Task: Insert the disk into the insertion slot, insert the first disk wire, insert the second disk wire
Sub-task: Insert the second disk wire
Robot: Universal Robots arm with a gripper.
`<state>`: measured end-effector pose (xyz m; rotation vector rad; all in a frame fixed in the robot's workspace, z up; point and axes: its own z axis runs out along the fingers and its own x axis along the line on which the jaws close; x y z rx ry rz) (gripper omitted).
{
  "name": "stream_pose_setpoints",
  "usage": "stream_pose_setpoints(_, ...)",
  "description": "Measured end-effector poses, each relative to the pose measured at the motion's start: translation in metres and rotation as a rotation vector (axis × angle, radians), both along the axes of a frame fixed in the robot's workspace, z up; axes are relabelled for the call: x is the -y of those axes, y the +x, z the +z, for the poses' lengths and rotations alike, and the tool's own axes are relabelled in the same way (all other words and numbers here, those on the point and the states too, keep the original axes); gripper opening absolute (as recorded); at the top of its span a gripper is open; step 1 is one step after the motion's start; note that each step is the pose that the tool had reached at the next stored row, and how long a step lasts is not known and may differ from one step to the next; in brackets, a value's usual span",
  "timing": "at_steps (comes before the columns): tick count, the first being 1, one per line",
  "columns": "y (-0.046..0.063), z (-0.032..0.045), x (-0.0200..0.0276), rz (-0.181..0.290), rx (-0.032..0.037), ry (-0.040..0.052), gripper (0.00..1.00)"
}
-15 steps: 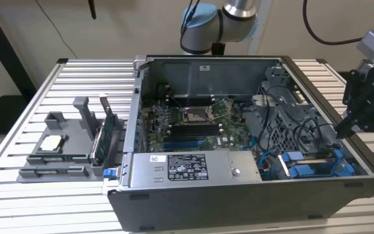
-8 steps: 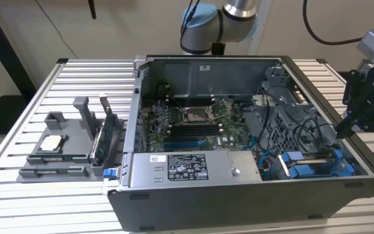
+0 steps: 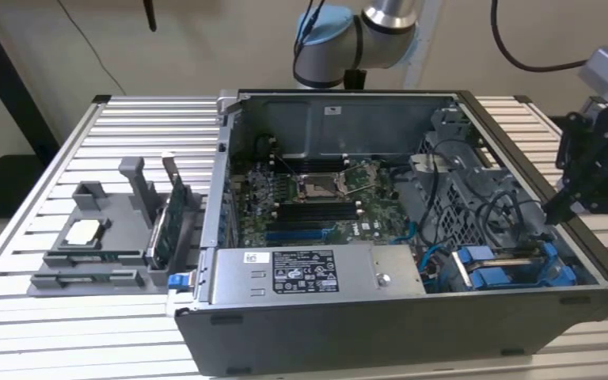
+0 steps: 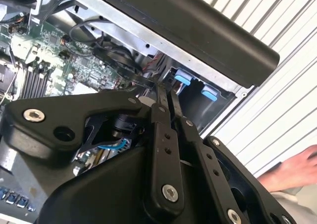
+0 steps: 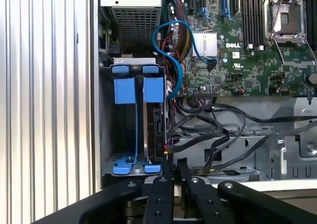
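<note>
Black gripper (image 5: 171, 167) jaws, pinched nearly together on a black cable, hover at the disk (image 5: 157, 122) already seated in the insertion slot (image 5: 106, 135), so wire insertion is in hand, calling for fine alignment.

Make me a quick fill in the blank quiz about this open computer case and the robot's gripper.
1. The carrier frames in the insertion slot are ___ plastic.
2. The grey stand sits on the exterior view's ___ of the case.
3. The gripper hangs at the case's edge on the exterior view's ___.
Missing words: blue; left; right.
</note>
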<state>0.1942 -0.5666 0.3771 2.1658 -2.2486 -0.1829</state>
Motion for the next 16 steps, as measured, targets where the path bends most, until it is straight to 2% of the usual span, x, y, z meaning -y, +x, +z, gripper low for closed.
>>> stream_pose_setpoints(8,-0.016,0.0051,0.0000,0.000,0.0032,-0.0001,0.16)
stream_pose_setpoints(16,-0.038,0.0106,-0.0001,0.000,0.0078,0.0002,0.16)
